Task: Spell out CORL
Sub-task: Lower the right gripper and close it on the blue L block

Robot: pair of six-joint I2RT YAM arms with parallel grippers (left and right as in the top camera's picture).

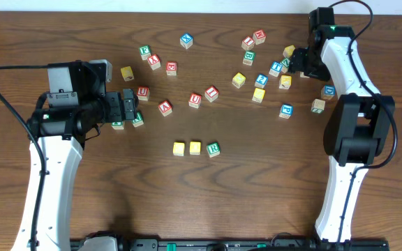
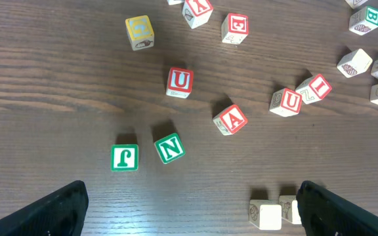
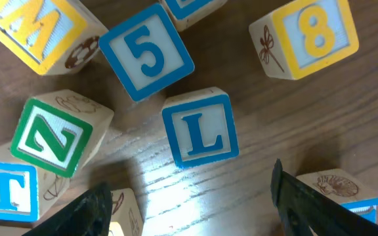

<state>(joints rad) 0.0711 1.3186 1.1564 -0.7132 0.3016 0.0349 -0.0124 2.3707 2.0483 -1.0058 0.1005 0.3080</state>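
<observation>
Two yellow-faced cubes [image 1: 179, 148] [image 1: 195, 148] and a white cube with a green R [image 1: 213, 148] stand in a row at the table's middle front. Two cubes of that row show side-on in the left wrist view [image 2: 266, 214]. The white cube with a blue L [image 3: 199, 128] lies flat in the right cluster, just ahead of my open right gripper [image 3: 195, 210], between its fingers and untouched. In the overhead view the right gripper [image 1: 300, 63] hovers over that cluster. My left gripper [image 1: 128, 106] is open and empty over bare table [image 2: 195, 216].
Around the L cube lie a blue 5 [image 3: 146, 52], a green Z [image 3: 54, 134], a blue T [image 3: 5, 190], a yellow M [image 3: 41, 26] and a yellow 8 [image 3: 314, 33]. Near the left gripper lie green J [image 2: 125, 157] and N [image 2: 169, 148], red U [image 2: 180, 81] and A [image 2: 231, 118].
</observation>
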